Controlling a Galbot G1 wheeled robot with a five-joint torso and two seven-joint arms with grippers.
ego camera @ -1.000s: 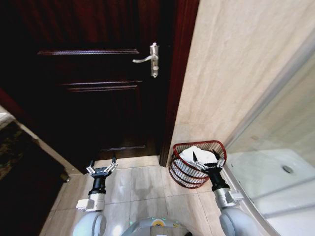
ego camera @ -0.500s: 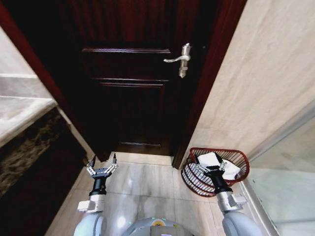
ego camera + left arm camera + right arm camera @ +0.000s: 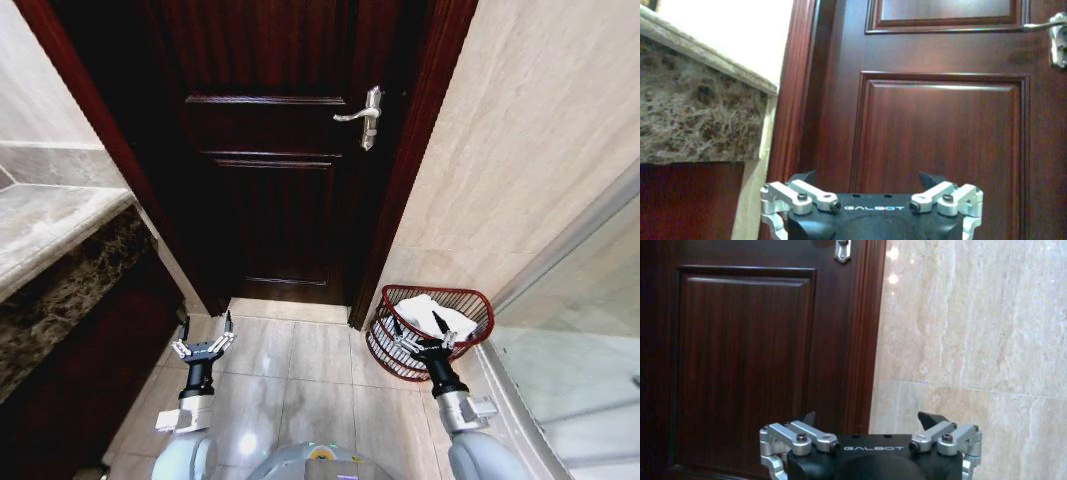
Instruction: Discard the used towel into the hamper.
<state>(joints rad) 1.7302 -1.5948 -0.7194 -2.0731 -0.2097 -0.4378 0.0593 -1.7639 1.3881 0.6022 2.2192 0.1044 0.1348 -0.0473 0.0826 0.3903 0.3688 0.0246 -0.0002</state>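
I see open floor (image 3: 300, 370) between my two arms, bare tile running up to the shut door (image 3: 280, 180) ahead. On my left a stone counter (image 3: 60, 270) walls that side; on my right the hamper (image 3: 432, 330) sits against the wall (image 3: 500, 150), with a glass panel (image 3: 580, 340) just beyond it. My right gripper (image 3: 418, 326), fingers spread, hangs just before the hamper's open top, and the left gripper (image 3: 205, 329), also spread, has bare tile beneath it.

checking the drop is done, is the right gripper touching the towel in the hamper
Cannot tell. In the head view the open right gripper overlaps the white towel in the hamper, so no gap or contact shows plainly.
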